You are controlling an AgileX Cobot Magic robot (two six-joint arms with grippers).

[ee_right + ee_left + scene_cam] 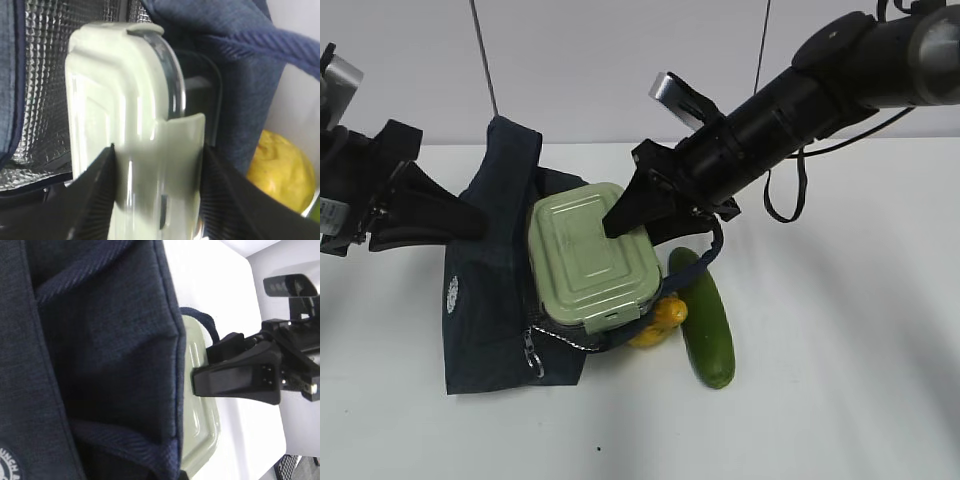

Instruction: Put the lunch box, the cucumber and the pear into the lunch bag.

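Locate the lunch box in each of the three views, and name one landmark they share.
Exterior view: lunch box at centre, lid up, lying in the open mouth of the lunch bag, the right gripper at its far right end.
Left wrist view: a pale green strip right of centre, behind the bag's edge.
Right wrist view: fills the centre, seen end-on, clamped between the dark fingers.
Shared landmark: the navy bag fabric beside the box.

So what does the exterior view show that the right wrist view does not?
Only the exterior view shows the whole cucumber, the bag's zipper pull and the left gripper holding the bag's fabric. Only the right wrist view shows the bag's silver lining. Both show the lunch box in the right gripper, the navy bag and the pear.
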